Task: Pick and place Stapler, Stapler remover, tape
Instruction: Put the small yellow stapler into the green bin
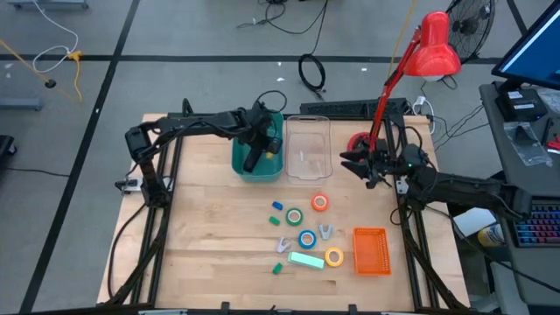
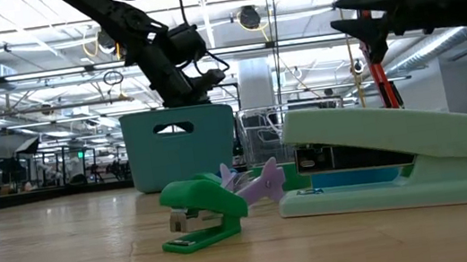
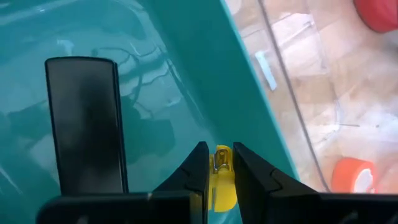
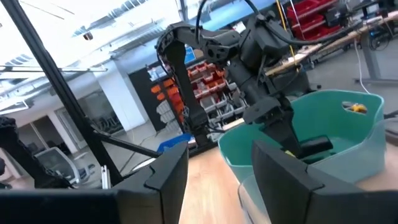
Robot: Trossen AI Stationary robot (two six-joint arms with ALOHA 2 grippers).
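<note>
Teal bin (image 1: 238,159) already holds the black Stapler (image 3: 84,124); above it a small yellow piece (image 3: 222,180) is pinched by the left gripper (image 3: 219,163). Four tape rolls (image 1: 306,239) remain on the table (image 1: 210,236). The right gripper (image 4: 214,168) is spread and empty.

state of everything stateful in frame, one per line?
left end effector: shut on small yellow item, at teal bin
right end effector: open, empty, raised
Stapler: lying inside teal bin
clear container: looks empty
orange basket: looks empty
orange-red tape: on table
green tape: on table
blue tape: on table
yellow tape: on table
</note>
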